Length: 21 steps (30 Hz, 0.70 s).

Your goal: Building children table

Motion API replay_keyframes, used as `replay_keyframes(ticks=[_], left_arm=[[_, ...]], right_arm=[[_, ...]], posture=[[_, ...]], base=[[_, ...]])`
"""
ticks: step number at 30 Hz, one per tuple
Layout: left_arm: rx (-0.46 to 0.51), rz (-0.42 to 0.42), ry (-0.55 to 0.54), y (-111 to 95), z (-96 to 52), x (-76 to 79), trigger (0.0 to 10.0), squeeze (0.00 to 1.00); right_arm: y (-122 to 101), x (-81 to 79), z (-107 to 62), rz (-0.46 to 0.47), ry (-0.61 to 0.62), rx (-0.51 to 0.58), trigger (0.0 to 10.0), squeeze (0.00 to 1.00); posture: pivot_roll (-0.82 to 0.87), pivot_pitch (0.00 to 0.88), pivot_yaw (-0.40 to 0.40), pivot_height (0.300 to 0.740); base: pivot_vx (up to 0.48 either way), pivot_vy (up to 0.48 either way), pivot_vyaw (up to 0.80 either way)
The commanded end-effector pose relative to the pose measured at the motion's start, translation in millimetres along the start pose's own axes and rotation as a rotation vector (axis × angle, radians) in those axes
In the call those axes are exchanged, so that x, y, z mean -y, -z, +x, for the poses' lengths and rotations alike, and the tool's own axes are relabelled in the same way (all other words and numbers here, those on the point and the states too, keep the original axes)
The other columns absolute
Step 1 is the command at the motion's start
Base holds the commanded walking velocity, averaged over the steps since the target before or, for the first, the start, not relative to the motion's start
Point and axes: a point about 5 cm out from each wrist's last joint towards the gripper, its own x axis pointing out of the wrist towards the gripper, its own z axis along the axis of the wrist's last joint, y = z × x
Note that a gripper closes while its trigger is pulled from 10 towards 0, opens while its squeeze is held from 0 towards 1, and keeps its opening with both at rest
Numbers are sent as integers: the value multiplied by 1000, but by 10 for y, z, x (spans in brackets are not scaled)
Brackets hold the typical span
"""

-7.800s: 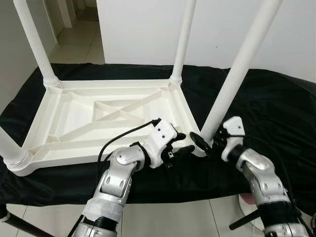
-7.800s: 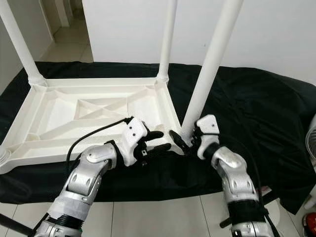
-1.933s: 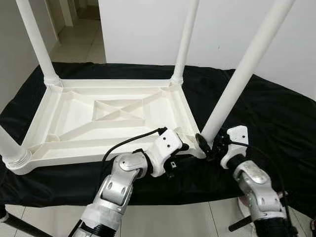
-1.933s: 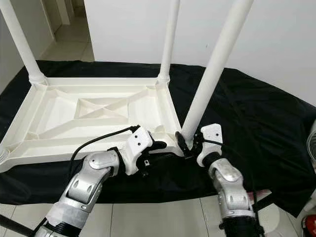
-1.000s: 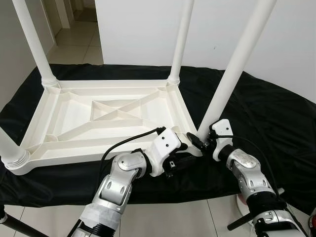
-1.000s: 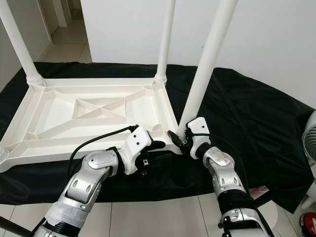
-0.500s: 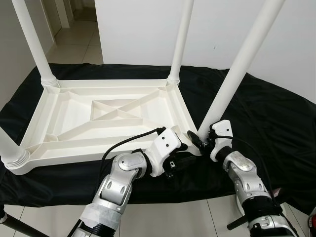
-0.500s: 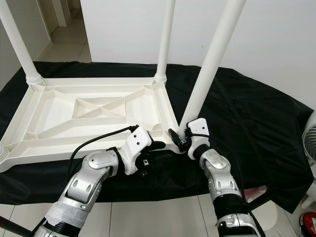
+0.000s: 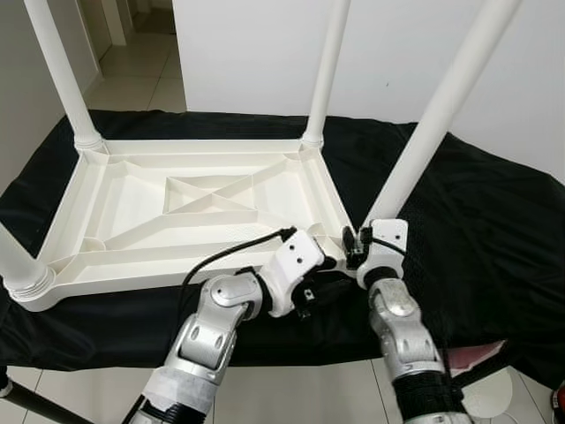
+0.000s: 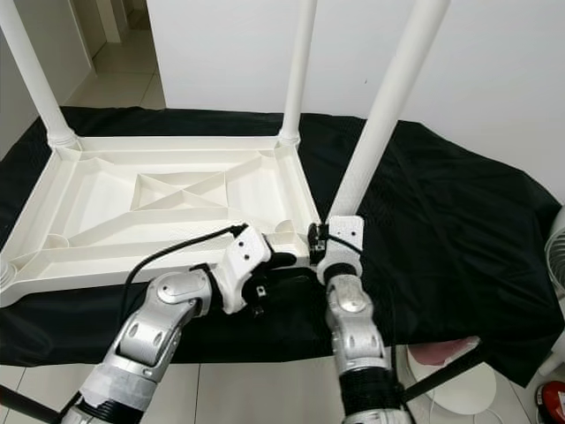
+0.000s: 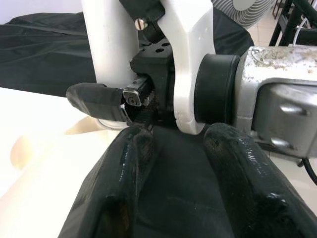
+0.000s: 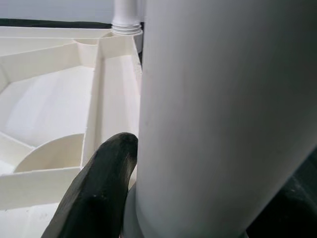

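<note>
A white plastic children's table [image 9: 190, 208] lies upside down on a black cloth [image 9: 494, 238]. Two far legs stand upright in its corners. The near right leg [image 9: 433, 124] rises tilted from the near right corner. My right gripper [image 9: 353, 247] is shut around that leg's base, and in the right wrist view one finger [image 12: 99, 188] presses against the leg [image 12: 218, 114]. My left gripper [image 9: 325, 276] sits at the table's near right rim, right beside the other gripper. Its fingers [image 11: 119, 198] are apart, with black cloth between them.
A white leg stands at the near left corner. A white round stand [image 9: 494, 397] and a pink object [image 9: 472, 358] are on the tiled floor at the lower right. A white wall is behind, and a hallway opens at the far left.
My right forearm has swung inward to stand nearly straight below the leg base, turning its gripper around the leg. The leg leans slightly further right. The left arm has stayed put.
</note>
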Motion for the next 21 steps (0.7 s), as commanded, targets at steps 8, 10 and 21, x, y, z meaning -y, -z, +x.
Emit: replay_keyframes(ticks=[8, 10, 21], left_arm=[[-9, -5, -110, 12, 23, -23, 10000, 0], [-8, -6, -111, 12, 22, -23, 10000, 0], [-5, -7, -103, 3, 34, -18, 10000, 0]], right_arm=[[95, -109, -102, 31, -34, -68, 10000, 0], [81, -121, -114, 43, -53, -57, 10000, 1000], [-107, 257, -101, -13, -323, -8, 10000, 0]], posture=[[36, 47, -55, 740], [36, 45, -55, 740], [16, 45, -48, 740]], base=[[0, 0, 0], [0, 0, 0], [0, 0, 0]])
